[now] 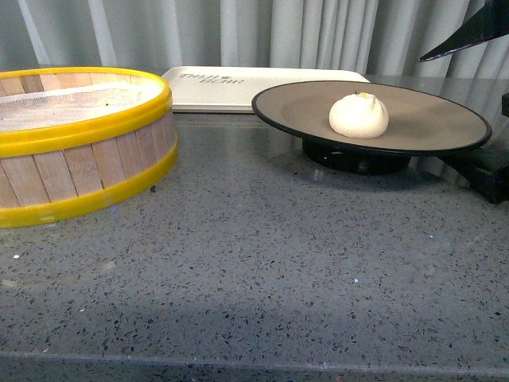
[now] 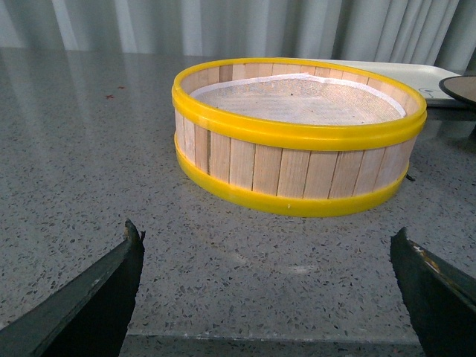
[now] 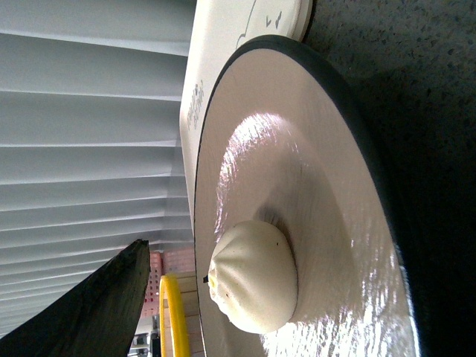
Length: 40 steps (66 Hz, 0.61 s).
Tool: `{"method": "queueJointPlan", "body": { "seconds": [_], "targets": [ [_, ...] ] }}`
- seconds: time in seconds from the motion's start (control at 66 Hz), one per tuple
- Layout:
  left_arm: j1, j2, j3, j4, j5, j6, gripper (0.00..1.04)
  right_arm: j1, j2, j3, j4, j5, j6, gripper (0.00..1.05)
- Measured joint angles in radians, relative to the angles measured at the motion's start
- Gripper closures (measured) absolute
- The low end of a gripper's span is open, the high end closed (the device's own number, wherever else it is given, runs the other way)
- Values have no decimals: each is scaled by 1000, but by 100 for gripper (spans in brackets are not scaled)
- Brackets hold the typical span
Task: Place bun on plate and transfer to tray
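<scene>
The white bun (image 1: pixel 359 115) sits on the tan-brown plate (image 1: pixel 445 119), a little left of its middle. The plate stands on its black foot on the grey counter, in front of the off-white tray (image 1: pixel 238 87). My right gripper (image 1: pixel 432 109) is open and straddles the plate's right edge, with one finger above the plate and one below the rim. The right wrist view shows the bun (image 3: pixel 253 279) on the plate (image 3: pixel 327 171), the upper finger (image 3: pixel 97 305) apart from both, and the tray (image 3: pixel 223 44) behind. My left gripper (image 2: pixel 266 245) is open and empty over the counter.
A yellow-rimmed wooden steamer basket (image 1: pixel 79 143) stands at the left, with a white liner inside and nothing on it; it is straight ahead of my left gripper in the left wrist view (image 2: pixel 297 163). Grey curtains hang behind. The counter's front edge (image 1: pixel 254 362) is near.
</scene>
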Motion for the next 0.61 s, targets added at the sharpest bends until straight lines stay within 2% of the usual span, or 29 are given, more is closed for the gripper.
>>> {"method": "queueJointPlan", "body": {
  "seconds": [0.03, 0.076, 0.227, 0.364, 0.47, 0.607],
  "targets": [
    [0, 0, 0, 0, 0, 0, 7, 1, 2, 2, 0, -1, 4, 9],
    [0, 0, 0, 0, 0, 0, 7, 3, 3, 2, 0, -1, 6, 15],
    [0, 0, 0, 0, 0, 0, 7, 0, 6, 6, -10, -15, 3, 43],
    [0, 0, 0, 0, 0, 0, 7, 0, 6, 8, -16, -16, -5, 64],
    [0, 0, 0, 0, 0, 0, 7, -2, 6, 9, -18, -23, -13, 88],
    [0, 0, 0, 0, 0, 0, 7, -3, 5, 10, -18, -26, -37, 101]
  ]
}}
